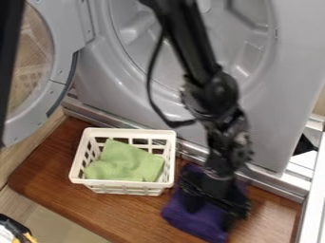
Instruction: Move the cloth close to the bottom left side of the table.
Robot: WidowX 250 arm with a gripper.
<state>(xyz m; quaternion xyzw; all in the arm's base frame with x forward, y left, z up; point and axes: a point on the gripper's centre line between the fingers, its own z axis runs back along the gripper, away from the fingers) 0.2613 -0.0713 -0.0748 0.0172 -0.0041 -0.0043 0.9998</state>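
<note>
A grey front-loading washing machine [298, 52] stands at the back, behind the brown wooden table [47, 163]. Its round door [63, 35] hangs open at the left. The black robot arm [184, 45] comes in from the top edge, in front of the machine, and slants down to the lower right part of the table. A metal rail [273, 183] runs between machine and table. The white slatted basket [120, 183] sits on the table, left of the arm. The purple cloth [187, 225] lies folded on the table, right of the basket and toward the front edge. The black tool [213, 210] is over this cloth; it is open. A green cloth [127, 161] lies inside the basket.
</note>
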